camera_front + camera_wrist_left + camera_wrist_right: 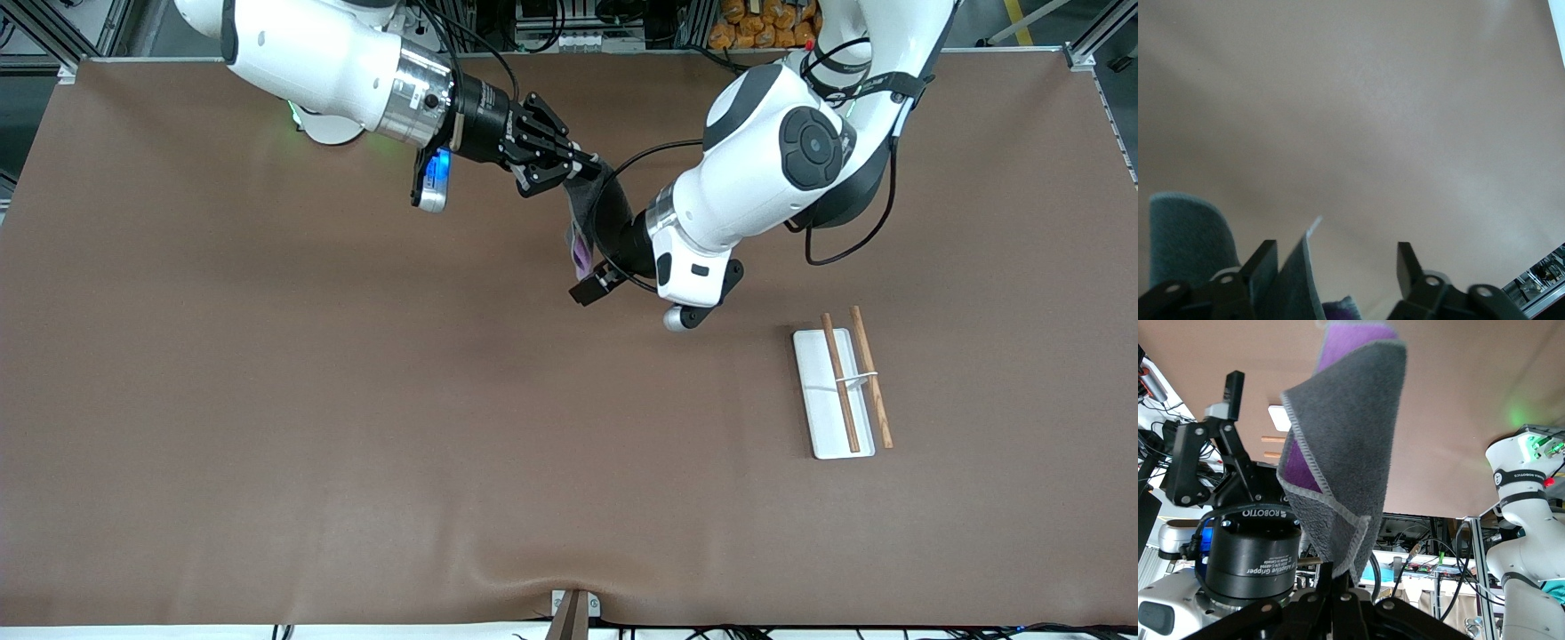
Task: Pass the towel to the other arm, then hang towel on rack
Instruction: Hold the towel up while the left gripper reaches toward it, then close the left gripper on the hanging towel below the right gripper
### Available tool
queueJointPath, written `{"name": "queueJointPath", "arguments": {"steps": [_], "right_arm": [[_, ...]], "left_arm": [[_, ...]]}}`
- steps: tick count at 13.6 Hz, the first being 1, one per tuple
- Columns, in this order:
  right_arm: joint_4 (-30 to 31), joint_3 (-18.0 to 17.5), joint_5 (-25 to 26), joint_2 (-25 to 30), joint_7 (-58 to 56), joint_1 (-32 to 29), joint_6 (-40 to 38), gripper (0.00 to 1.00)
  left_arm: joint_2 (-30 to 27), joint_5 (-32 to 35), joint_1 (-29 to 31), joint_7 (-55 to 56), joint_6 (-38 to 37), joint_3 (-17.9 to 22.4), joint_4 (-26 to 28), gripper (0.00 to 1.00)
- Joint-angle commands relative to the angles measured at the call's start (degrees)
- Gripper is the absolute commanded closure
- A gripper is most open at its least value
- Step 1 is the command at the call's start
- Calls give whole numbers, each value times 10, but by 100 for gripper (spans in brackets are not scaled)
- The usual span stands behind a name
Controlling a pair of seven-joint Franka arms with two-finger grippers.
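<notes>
My right gripper (pixel 592 165) is shut on a corner of the towel (pixel 594 206) and holds it up over the table's middle, nearer the robots' bases. The towel hangs dark grey with its purple face showing at the folds in the right wrist view (pixel 1345 447). My left gripper (pixel 584 267) is open, with its jaws on either side of the hanging towel. The cloth (pixel 1295 283) lies against one finger (pixel 1263 265), and the other finger (pixel 1405 261) stands apart from it. The rack (pixel 818 400) sits on the table toward the left arm's end, nearer the front camera.
The brown table mat (pixel 356 400) covers the whole table. The left arm's elbow (pixel 782 151) rises over the table near its base. A small bracket (pixel 573 609) sits at the table's front edge.
</notes>
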State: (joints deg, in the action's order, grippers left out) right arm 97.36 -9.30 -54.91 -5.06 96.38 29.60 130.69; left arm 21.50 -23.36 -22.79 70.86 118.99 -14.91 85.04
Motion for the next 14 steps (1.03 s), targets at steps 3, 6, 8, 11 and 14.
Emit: {"name": "queueJointPath", "arguments": {"steps": [3, 6, 8, 11, 14], "right_arm": [[-19, 8, -1, -9, 18, 10, -4, 100], [-19, 8, -1, -11, 18, 11, -4, 100], [-20, 8, -1, -11, 18, 9, -4, 100], [-23, 8, -1, -15, 18, 10, -4, 100], [-24, 8, 0, -17, 18, 10, -4, 100]], "left_arm": [[6, -2, -5, 11, -27, 3, -9, 25], [8, -1, -9, 19, -27, 3, -9, 30], [9, -1, -12, 23, -29, 2, -7, 35], [11, -1, -18, 24, -47, 3, -5, 38], [11, -1, -21, 27, -60, 2, -5, 39]]}}
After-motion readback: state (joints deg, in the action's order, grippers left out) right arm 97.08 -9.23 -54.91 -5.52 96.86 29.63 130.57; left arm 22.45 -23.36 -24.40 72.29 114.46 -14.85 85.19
